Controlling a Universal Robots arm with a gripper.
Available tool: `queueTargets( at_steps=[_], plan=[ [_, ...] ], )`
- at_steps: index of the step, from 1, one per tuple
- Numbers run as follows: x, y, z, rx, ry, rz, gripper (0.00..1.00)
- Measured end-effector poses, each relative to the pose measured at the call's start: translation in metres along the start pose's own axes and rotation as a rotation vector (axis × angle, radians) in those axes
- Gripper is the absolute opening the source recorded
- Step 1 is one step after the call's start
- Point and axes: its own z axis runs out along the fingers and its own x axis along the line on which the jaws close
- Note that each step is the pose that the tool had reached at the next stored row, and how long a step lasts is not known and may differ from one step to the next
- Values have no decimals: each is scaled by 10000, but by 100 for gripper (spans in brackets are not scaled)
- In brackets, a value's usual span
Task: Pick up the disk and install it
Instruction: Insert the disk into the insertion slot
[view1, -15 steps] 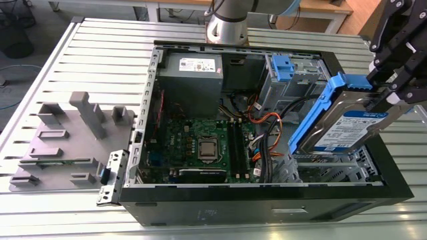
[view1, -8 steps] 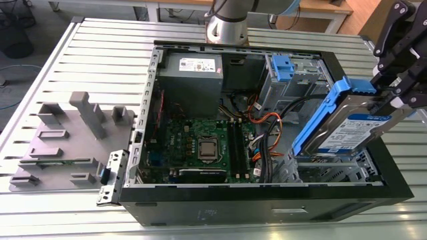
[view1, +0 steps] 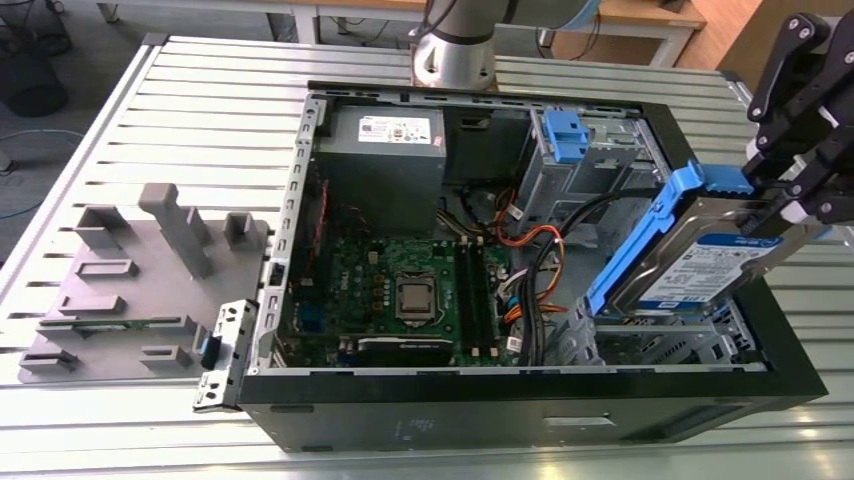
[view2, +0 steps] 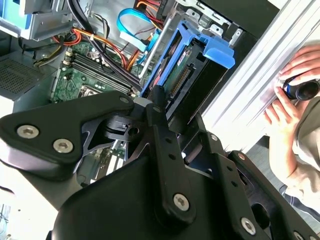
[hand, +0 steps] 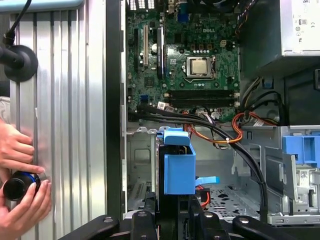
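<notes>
Computer case (view1: 534, 420) open on the table (view1: 200, 120). Inside: power supply (view1: 384, 150) at the far end, motherboard (view1: 400, 290) before it, drive cage (view1: 587, 160) toward the exterior view's right. Disk (view1: 701, 265) tilted over the case's right part there, upper end clamped in the gripper (view1: 785, 205). Fixture block (view1: 134, 280) on the table at the exterior view's left. Hand (hand: 27, 205) outside the case wall.

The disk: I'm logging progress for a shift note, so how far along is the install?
Pickup looks done: the gripper is shut on the disk, holding it tilted above the open computer case, at the exterior view's right. In hand: the disk's lower end hangs close over the metal drive bay. Left: seating it; it is not yet down in the bay.
</notes>
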Motion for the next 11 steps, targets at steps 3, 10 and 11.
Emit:
queueTargets(
  at_steps=[3,10,11],
  plan=[
    [0,-5,7,0,2,-2,35],
    [-1,-20,19,0,-3,-4,35],
    [-1,-20,23,0,-1,-9,35]
  ],
)
